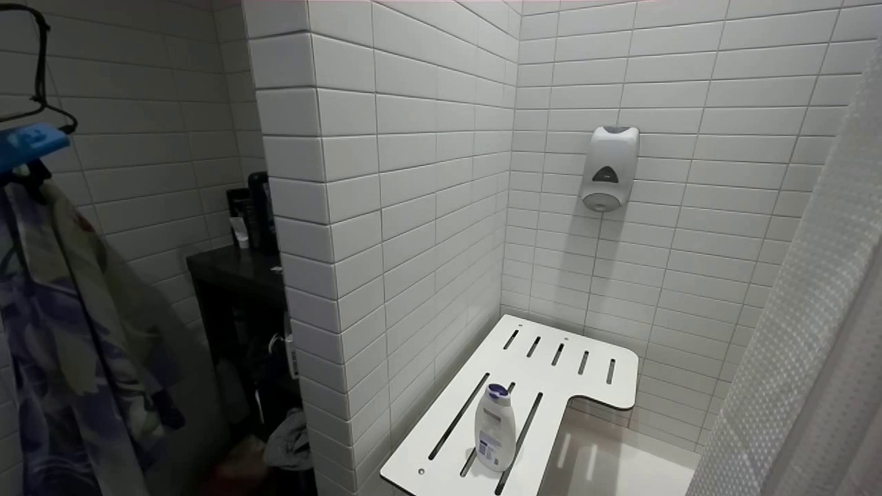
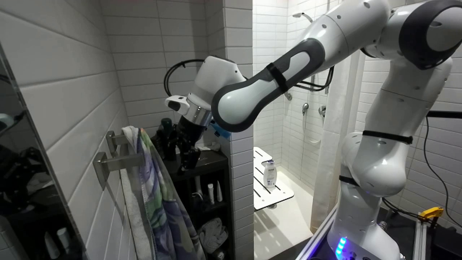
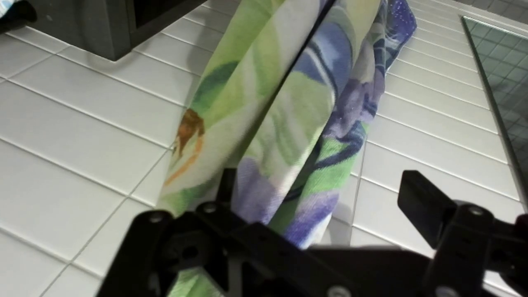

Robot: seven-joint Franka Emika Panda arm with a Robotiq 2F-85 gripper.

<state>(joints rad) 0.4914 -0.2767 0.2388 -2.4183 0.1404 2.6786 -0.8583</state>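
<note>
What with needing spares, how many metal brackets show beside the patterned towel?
2, on the wall in an exterior view: near bracket, far bracket behind it. The towel may hide more.

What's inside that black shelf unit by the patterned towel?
In an exterior view, the black shelf unit holds white tubes and, lower down, a crumpled cloth. The patterned towel covers part of its front; anything behind it is hidden.

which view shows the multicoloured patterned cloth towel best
The wrist view: the multicoloured patterned cloth towel appears close up, folds and print clear, though the black two-fingered gripper hides part. In an exterior view the towel is dim, cut by the left edge; in an exterior view the towel is smaller, running off the bottom.
</note>
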